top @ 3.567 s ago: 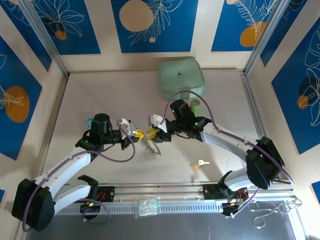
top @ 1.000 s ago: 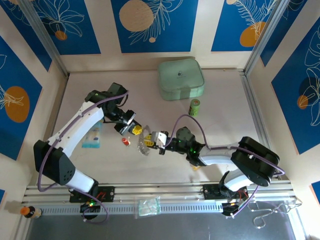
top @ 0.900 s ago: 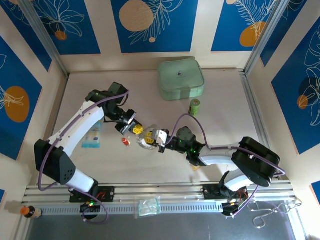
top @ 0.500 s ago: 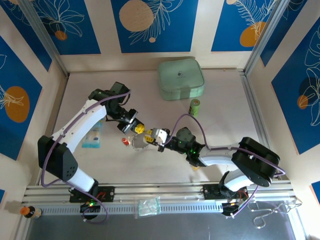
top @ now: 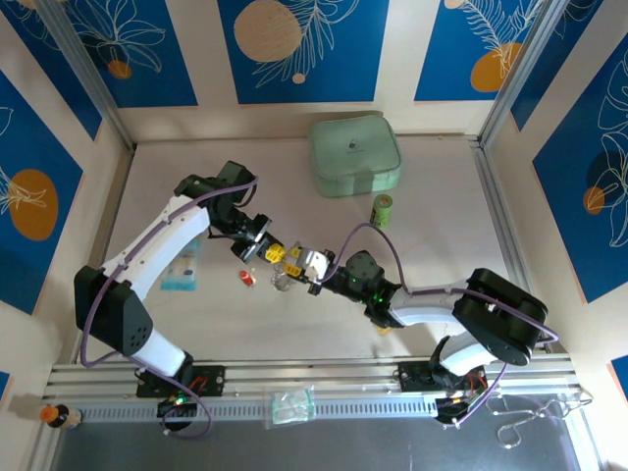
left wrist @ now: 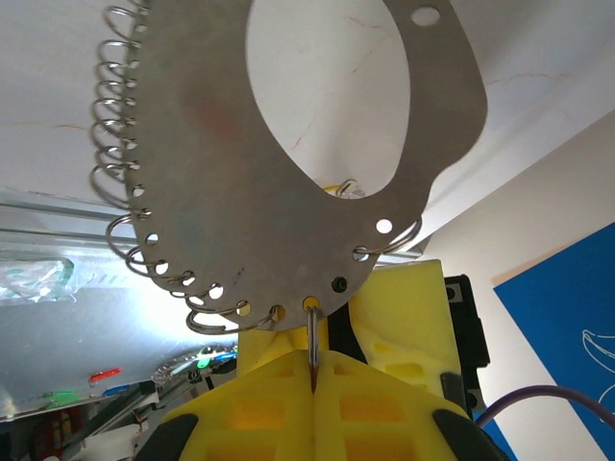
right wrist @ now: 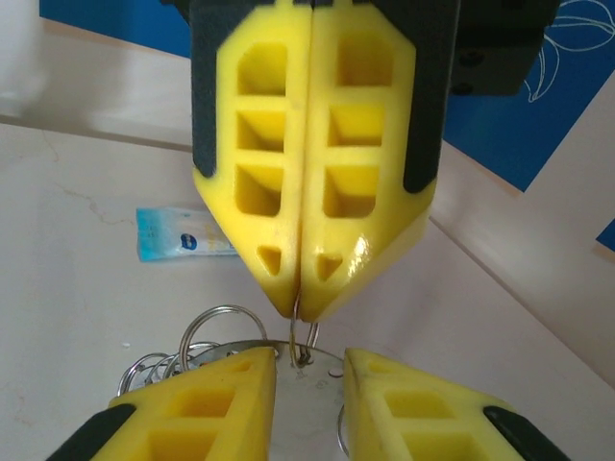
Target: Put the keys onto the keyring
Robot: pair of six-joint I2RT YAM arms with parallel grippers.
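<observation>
The keyring (left wrist: pixel 221 182) is a flat silvery oval plate with a big hole and small wire loops round its edge. My left gripper (left wrist: pixel 314 363) is shut on one of those loops, and the plate hangs from it above the table. In the top view the keyring (top: pixel 284 282) sits between my left gripper (top: pixel 274 253) and my right gripper (top: pixel 298 263). My right gripper (right wrist: pixel 309 376) stands open, its fingers either side of the keyring's plate (right wrist: pixel 309 408), below the left fingers (right wrist: pixel 259 192). A red-headed key (top: pixel 245 278) lies on the table to the left. I cannot make out the yellow-headed key.
A pale green square case (top: pixel 355 155) sits at the back, with a green cylinder (top: pixel 382 209) in front of it. A blue sachet (top: pixel 180 270) lies left under the left arm. A clear plastic bag (top: pixel 291 404) rests on the front rail.
My right gripper's jaws have closed slightly around the keyring. My left gripper has risen slightly, still shut on the wire loop.
</observation>
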